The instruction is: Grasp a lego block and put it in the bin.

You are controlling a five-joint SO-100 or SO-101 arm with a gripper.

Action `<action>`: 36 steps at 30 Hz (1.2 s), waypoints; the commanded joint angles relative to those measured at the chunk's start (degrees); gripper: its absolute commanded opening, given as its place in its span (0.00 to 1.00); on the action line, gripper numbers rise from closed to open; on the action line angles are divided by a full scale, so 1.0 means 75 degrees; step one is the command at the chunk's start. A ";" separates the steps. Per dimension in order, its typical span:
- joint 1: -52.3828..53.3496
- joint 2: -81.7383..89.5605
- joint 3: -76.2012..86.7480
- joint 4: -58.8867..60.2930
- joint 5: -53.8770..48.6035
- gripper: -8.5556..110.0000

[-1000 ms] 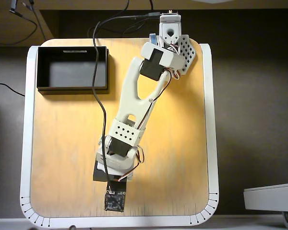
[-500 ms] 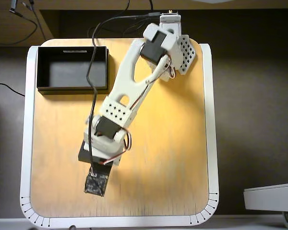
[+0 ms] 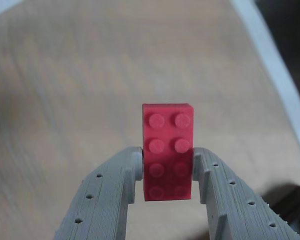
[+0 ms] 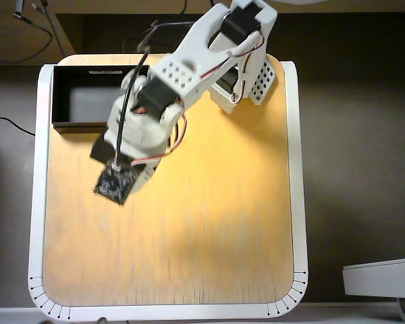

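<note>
In the wrist view my gripper [image 3: 167,157] is shut on the red lego block [image 3: 167,131]. The two grey fingers [image 3: 125,172] clamp its lower half from left and right, studs facing the camera. The block is held above the blurred wooden tabletop. In the overhead view the arm reaches to the left half of the table, and its wrist and camera board [image 4: 116,183] hide the gripper and block. The black bin [image 4: 56,94] sits at the table's back left corner, just beyond the wrist, partly covered by the arm.
The wooden table [image 4: 209,236] has a white raised rim [image 4: 301,202]. The arm's base [image 4: 246,81] stands at the back right. In the wrist view the white table edge [image 3: 280,75] runs along the right side.
</note>
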 commanded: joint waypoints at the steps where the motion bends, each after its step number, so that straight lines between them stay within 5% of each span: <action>1: 0.0762 0.1500 -0.0938 0.0059 -0.0586 0.08; 20: 0.4629 0.1418 0.0680 -0.0785 -0.1441 0.08; 36: 0.6293 0.0375 0.2836 -0.2660 -0.0363 0.08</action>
